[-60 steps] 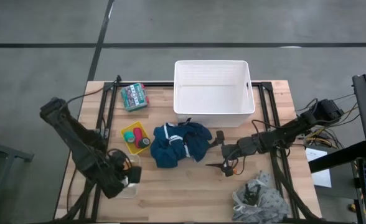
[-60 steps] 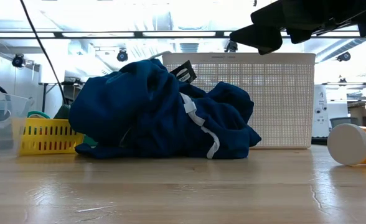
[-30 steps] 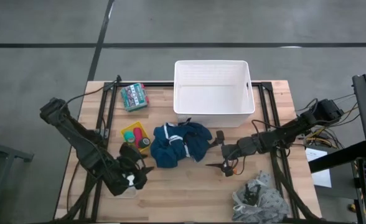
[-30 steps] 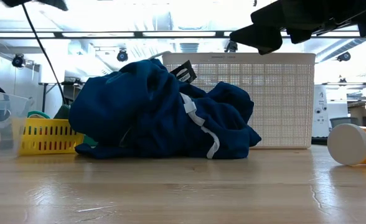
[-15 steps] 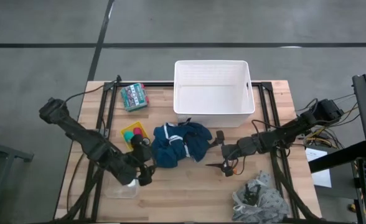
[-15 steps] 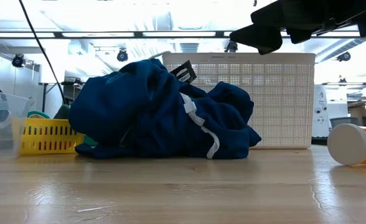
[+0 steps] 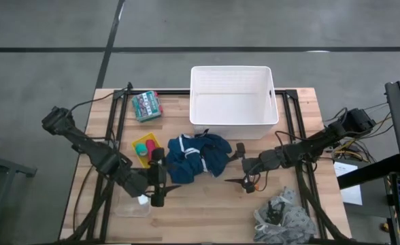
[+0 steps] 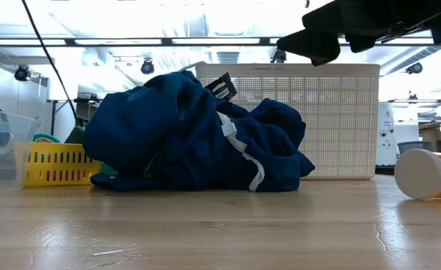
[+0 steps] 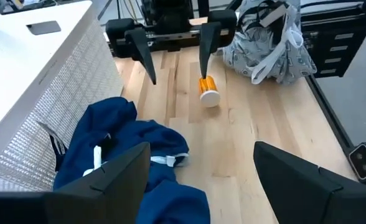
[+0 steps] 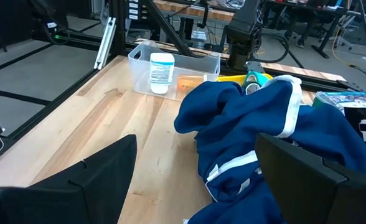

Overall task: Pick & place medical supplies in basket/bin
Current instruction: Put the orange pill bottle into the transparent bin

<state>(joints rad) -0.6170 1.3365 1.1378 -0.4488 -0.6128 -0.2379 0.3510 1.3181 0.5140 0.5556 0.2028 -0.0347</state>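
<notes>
The dark blue garment (image 7: 196, 158) lies crumpled mid-table, also in the low view (image 8: 190, 135). My left gripper (image 7: 160, 177) is open at its left edge, pointing at it (image 9: 201, 149). My right gripper (image 7: 243, 167) is open at the garment's right side (image 10: 197, 143). The orange pill bottle (image 9: 208, 91) lies on its side by that gripper's near finger (image 8: 427, 174). The yellow tray (image 7: 145, 146) holds tape rolls. The clear box (image 7: 133, 203) holds a white bottle (image 10: 161, 68). The white tub (image 7: 232, 101) stands at the far edge. The grey-white cloth (image 7: 281, 214) lies near right.
A flat green patterned packet (image 7: 146, 105) lies far left of the tub. Black frame rails run along both table sides. Bare wood shows between the garment and the near edge, and between the two grippers.
My left gripper has moved from above the clear box toward the table's right, up to the blue garment's left edge, turning to point at it. The white bottle has stayed in the clear box. My right arm has kept still.
</notes>
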